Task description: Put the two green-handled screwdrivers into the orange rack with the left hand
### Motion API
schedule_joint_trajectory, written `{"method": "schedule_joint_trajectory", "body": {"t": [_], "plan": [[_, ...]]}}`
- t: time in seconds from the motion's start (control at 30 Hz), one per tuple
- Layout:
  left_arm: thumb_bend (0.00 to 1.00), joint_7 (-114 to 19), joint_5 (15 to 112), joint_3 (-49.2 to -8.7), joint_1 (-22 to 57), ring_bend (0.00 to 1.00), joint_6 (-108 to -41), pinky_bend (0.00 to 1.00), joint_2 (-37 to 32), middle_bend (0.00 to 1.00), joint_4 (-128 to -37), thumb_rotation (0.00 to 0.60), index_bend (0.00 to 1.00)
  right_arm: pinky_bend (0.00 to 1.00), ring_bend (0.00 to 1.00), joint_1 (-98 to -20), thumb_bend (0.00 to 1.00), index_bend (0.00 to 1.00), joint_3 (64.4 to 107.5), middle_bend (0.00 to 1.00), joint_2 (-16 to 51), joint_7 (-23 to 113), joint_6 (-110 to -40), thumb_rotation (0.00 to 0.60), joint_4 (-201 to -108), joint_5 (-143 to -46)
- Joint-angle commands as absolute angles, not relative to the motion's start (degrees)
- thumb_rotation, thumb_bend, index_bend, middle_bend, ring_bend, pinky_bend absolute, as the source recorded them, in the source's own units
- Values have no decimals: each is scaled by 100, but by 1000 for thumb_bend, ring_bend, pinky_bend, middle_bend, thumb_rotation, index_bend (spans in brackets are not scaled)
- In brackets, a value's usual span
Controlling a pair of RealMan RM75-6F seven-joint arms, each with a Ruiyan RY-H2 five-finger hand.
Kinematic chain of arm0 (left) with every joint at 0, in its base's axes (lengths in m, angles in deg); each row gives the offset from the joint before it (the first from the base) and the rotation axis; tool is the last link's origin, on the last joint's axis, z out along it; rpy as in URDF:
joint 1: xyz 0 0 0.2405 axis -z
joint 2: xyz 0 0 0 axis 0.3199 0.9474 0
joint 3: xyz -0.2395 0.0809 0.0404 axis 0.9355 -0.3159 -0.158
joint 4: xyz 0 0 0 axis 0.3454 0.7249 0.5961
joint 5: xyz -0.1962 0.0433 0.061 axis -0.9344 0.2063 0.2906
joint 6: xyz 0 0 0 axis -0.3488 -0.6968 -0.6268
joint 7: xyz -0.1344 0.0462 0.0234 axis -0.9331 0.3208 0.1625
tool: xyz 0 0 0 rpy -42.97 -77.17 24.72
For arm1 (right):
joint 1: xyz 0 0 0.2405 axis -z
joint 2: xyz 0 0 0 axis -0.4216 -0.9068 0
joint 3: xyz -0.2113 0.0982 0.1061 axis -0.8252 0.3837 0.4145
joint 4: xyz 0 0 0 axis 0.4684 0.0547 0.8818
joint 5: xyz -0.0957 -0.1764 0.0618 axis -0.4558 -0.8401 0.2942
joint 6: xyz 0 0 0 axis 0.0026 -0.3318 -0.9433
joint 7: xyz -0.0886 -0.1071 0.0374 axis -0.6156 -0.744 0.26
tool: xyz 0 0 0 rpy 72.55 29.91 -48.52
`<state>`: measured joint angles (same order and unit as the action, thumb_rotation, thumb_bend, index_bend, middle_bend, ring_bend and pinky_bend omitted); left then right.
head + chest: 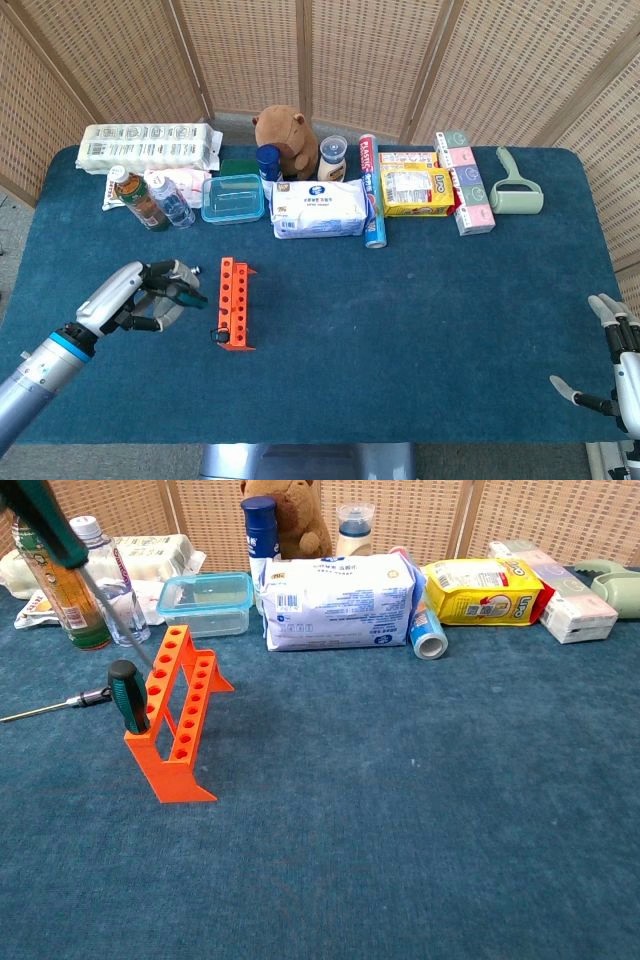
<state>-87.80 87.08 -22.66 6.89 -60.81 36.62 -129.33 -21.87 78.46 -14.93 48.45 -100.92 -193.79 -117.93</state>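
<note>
**A:** So, counts, left to right?

**B:** Left hand (140,297) just left of the orange rack (235,303), fingers curled around one green-handled screwdriver (50,525). In the chest view its handle sits top left, shaft angling down toward the rack's far end. Second green-handled screwdriver (128,696) stands upright in the near end of the rack. A third, thin screwdriver (55,704) lies flat on the cloth left of the rack, apart from it.

**A:** One rack?

**B:** One. Two rows of holes, long axis running away from the robot.

**A:** Back row?

**B:** One egg carton (150,145), four bottles (150,197), one clear food box (233,198), one plush toy (285,140), one pack of wipes (320,209), one yellow snack bag (416,190), one lint roller (517,190).

**A:** Right hand?

**B:** Right hand (610,360) at the right table edge, fingers spread, holding nothing.

**A:** Surface, room?

**B:** Dark blue cloth (420,320) on the table, wicker screen (300,50) behind.
</note>
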Motion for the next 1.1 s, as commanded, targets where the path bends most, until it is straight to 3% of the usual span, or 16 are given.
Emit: {"method": "schedule_joint_trajectory", "body": {"t": [0.03, 0.43, 0.8, 1.1], "plan": [[438, -8970, 8789, -2369, 756, 717, -5988, 864, 3696, 780, -12828, 600, 514, 7, 0, -2177, 104, 16, 7843, 43, -1505, 4869, -10113, 600, -19377, -11813], [439, -8626, 8660, -2505, 926, 717, -5977, 864, 3845, 780, -12960, 600, 513, 7, 0, -2163, 104, 15, 7841, 43, -1538, 4950, -10133, 600, -19368, -11829], [439, -7402, 7913, -2536, 1173, 717, -6054, 864, 3316, 780, -12729, 600, 513, 7, 0, -2173, 104, 15, 7828, 43, -1526, 4915, -10112, 599, -19366, -11848], [439, -7385, 7819, -2506, 1191, 717, -6174, 864, 3285, 780, -12922, 600, 513, 7, 0, -2168, 104, 16, 7834, 43, -1543, 4953, -10122, 600, -19362, -11837]]}}
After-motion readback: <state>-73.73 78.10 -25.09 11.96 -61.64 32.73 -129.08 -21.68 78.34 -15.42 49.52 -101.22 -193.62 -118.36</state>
